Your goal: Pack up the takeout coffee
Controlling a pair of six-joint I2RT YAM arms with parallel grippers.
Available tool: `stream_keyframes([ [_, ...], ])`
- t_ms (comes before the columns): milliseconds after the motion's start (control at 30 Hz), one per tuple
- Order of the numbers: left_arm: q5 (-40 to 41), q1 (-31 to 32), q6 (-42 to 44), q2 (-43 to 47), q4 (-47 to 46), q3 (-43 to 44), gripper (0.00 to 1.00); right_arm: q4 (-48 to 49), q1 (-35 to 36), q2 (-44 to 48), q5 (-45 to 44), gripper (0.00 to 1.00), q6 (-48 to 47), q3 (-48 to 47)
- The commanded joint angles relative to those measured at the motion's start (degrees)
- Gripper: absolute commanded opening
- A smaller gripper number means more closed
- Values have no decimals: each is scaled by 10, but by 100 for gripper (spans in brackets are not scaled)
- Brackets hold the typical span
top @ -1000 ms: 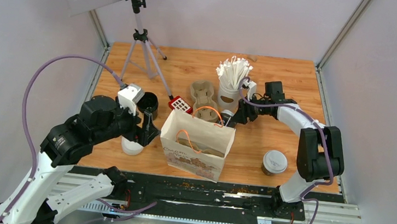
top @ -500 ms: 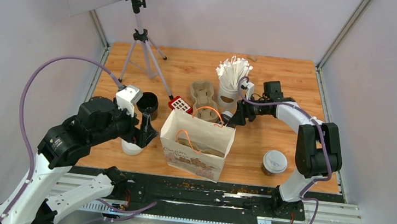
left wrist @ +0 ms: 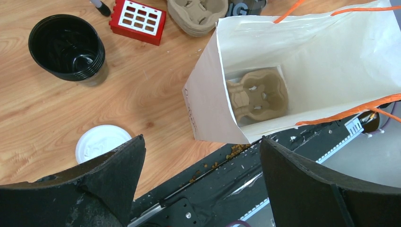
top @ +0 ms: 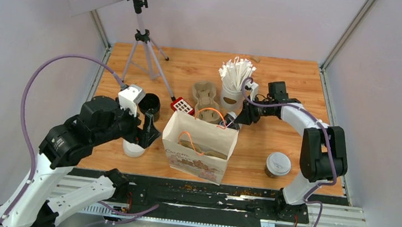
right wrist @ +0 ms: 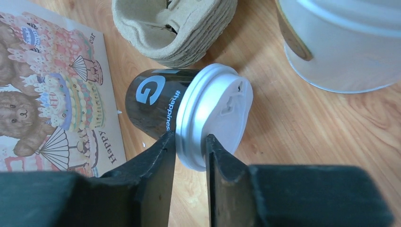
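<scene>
One takeout coffee cup [right wrist: 151, 104], dark brown with a white lid [right wrist: 222, 109], leans far over on the wood between the paper bag and the pulp trays. My right gripper [right wrist: 189, 137] is shut on the lid's rim, one finger under the rim and one on the lid's top; from above it [top: 236, 118] sits just behind the bag [top: 201, 147]. A second lidded cup [top: 278, 164] stands upright to the right of the bag. My left gripper [left wrist: 202, 139] hangs open and empty over the bag's near left corner. A pulp tray [left wrist: 257, 94] lies in the bottom of the bag.
A stack of pulp trays [top: 205, 95] and a white cup of paper-wrapped sticks [top: 235, 86] stand behind the bag. Black cups [left wrist: 66, 47], a red block [left wrist: 138, 20] and a white-lidded cup [left wrist: 101, 142] sit left of the bag. A tripod [top: 144, 41] stands at the back left.
The right gripper's jaws have closed onto the lid of the cup behind the bag, and that arm shifted slightly. The left arm has hardly moved.
</scene>
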State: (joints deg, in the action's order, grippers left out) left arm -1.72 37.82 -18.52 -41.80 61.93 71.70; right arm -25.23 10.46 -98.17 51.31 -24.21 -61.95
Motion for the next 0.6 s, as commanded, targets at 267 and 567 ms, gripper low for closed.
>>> stream_keyframes([
  [267, -17, -2, 6, -7, -10, 47, 97, -68, 1, 133, -135, 22, -10, -31],
  [567, -37, -2, -24, 22, -25, 24, 96, -168, 7, 241, -396, 26, -19, -67],
])
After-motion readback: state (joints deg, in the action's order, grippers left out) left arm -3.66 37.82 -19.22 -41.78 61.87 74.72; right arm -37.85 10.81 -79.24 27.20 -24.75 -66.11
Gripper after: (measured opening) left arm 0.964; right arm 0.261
